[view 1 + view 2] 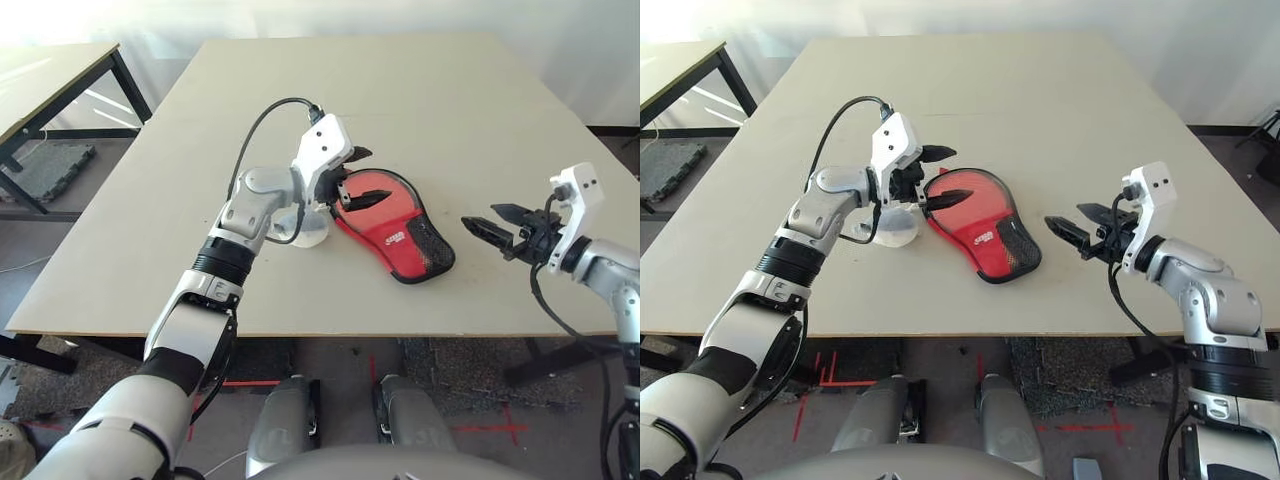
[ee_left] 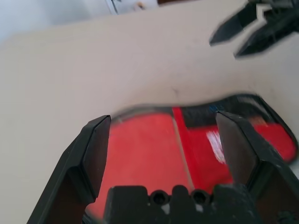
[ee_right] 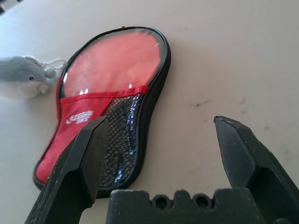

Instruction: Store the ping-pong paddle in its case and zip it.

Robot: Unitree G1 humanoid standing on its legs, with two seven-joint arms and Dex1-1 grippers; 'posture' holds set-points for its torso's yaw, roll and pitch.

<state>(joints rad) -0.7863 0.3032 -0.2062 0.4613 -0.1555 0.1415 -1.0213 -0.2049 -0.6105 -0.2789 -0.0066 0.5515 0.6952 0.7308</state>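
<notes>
One surface point(image 1: 420, 90), beige. One case point(image 1: 395, 228), red, flat at centre, mesh pocket toward the near edge; contents cannot be told. Left gripper point(image 1: 362, 176) over its round end, jaws wide apart, empty. Right gripper point(image 1: 492, 223) nearby, likewise agape, empty.

A: Strong daylight from the far side; the top left of the head views is blown to white. The bench point(image 1: 420, 110) reads pale and even, no hard glare on it.

B: Shadows?

A: Soft and short, tucked under the case point(image 1: 395, 228) and the left hand point(image 1: 362, 178).

B: Left wrist view is smeared: the case edge is fuzzy, and the right hand point(image 2: 247, 28) beyond is blurred.

A: Right wrist view is cleaner. The case's clear window shows a whitish sheen; the near black fingers point(image 3: 79, 163) sit fairly sharp, in focus.
</notes>
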